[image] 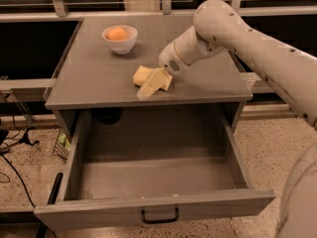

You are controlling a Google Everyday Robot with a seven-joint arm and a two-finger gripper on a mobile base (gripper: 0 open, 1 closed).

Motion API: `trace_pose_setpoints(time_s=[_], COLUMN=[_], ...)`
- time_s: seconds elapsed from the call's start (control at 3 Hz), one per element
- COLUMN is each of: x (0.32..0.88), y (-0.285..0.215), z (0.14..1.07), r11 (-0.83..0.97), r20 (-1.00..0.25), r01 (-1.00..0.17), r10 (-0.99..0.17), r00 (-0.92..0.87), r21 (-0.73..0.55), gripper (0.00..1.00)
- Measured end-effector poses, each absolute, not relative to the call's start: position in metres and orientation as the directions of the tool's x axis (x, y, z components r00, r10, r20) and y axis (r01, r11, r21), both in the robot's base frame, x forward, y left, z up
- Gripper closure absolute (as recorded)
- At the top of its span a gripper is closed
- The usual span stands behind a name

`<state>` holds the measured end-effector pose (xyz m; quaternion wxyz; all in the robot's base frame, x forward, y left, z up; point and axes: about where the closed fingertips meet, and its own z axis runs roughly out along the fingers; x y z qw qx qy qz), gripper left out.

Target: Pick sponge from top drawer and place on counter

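The pale yellow sponge lies on the grey counter, near its front edge at the middle. My gripper is right at the sponge's right side, low over the counter. Its yellowish fingers look spread apart, with one reaching towards the counter's front edge. The sponge touches or sits just beside them. The top drawer is pulled fully out below the counter, and I see nothing inside it. Its black handle shows on the front panel.
A white bowl holding a round orange fruit stands at the back left of the counter. My arm comes in from the right above the counter. Cables lie on the floor at the left.
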<state>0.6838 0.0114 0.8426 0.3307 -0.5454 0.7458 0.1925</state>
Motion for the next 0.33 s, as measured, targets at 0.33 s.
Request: trace_pose_setpoints(time_s=[0.33], x=[0.6838], y=[0.0114], z=[0.8426], r11=[0.331], r20=[-0.703], r01=[-0.941], r10=[-0.686], r00=[-0.186], r21=[-0.074], gripper=[0.00])
